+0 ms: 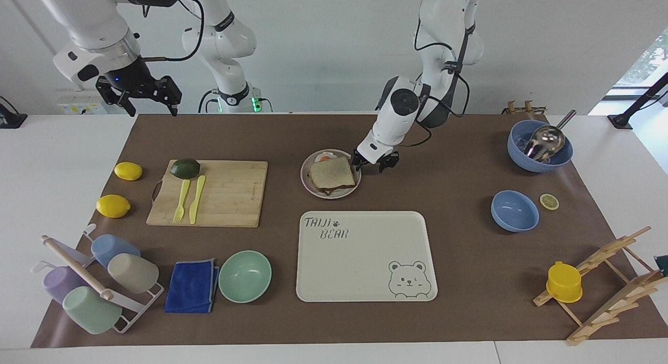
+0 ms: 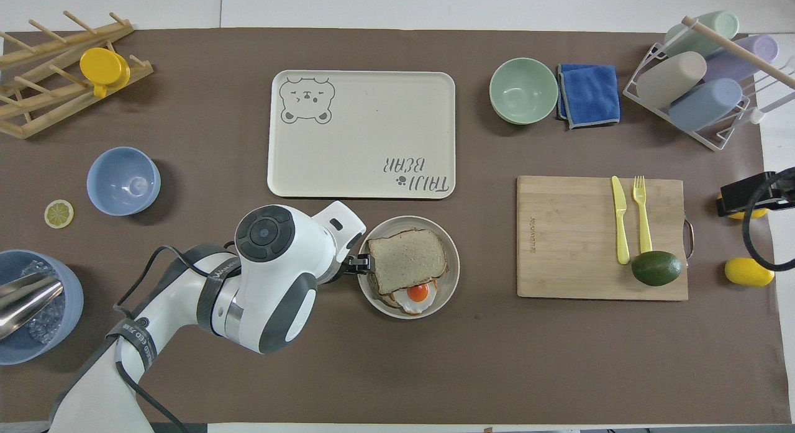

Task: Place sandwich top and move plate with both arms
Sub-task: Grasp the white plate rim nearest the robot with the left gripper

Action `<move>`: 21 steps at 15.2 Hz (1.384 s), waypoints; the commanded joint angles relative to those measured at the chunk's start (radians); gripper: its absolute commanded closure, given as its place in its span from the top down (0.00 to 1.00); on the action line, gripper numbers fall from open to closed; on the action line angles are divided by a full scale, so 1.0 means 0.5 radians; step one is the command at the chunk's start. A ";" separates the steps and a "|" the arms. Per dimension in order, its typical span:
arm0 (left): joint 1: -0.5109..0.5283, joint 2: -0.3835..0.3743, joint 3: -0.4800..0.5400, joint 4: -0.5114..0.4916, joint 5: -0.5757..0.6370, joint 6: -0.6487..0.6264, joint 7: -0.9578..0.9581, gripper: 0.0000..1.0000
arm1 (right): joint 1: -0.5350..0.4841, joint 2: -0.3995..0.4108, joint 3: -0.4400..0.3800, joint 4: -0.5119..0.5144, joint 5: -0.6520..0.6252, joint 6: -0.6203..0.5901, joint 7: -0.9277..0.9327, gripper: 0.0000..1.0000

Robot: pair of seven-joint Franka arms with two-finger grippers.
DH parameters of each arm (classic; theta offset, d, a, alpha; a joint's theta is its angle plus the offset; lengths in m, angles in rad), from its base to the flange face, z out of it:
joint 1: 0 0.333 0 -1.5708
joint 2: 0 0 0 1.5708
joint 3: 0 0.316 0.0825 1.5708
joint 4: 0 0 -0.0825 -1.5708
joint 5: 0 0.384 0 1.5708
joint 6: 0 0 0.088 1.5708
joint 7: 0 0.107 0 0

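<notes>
We see a brown mat [image 1: 459, 259] covering the white table [image 1: 52, 160]. The plate [image 2: 450, 284] is pale beige-grey; on it the sandwich top [image 2: 407, 259] is light wheat with a brown crust, above a white fried egg [image 2: 417, 294] with an orange yolk. The tray [image 1: 365, 259] is cream, printed with a grey bear and lettering. Toward the right arm's end lie two yellow lemons [image 1: 128, 171], a dark green avocado [image 1: 185, 168], a pale wooden board [image 1: 229, 194] with yellow-green cutlery [image 1: 189, 199], a mint-green bowl [image 1: 245, 276] and a blue cloth [image 1: 192, 285]. Toward the left arm's end are two blue bowls [image 1: 514, 211] and a yellow cup [image 1: 564, 282]. Both arms [image 1: 443, 50] are glossy white with black grippers.
</notes>
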 commanded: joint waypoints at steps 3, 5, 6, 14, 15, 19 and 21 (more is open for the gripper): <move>-0.088 -0.025 0.028 -0.055 -0.046 0.067 -0.055 0.75 | -0.048 -0.021 0.009 -0.026 0.038 0.062 -0.043 1.00; -0.095 -0.025 0.028 -0.061 -0.046 0.073 -0.064 0.70 | -0.055 -0.015 -0.006 -0.023 0.041 0.096 -0.049 1.00; -0.110 -0.022 0.028 -0.079 -0.046 0.097 -0.067 0.69 | -0.052 -0.015 -0.006 -0.023 0.041 0.093 -0.046 1.00; -0.141 -0.012 0.028 -0.122 -0.046 0.177 -0.067 0.58 | -0.039 -0.021 0.000 -0.026 0.032 0.081 -0.043 1.00; -0.147 -0.012 0.028 -0.122 -0.049 0.180 -0.067 0.57 | -0.039 -0.021 0.000 -0.029 0.032 0.081 -0.040 1.00; -0.180 0.018 0.028 -0.122 -0.055 0.217 -0.064 0.46 | -0.027 -0.030 0.003 -0.044 0.035 0.072 -0.043 1.00; -0.208 0.052 0.028 -0.122 -0.058 0.266 -0.061 0.38 | -0.024 -0.039 0.003 -0.057 0.035 0.053 -0.046 1.00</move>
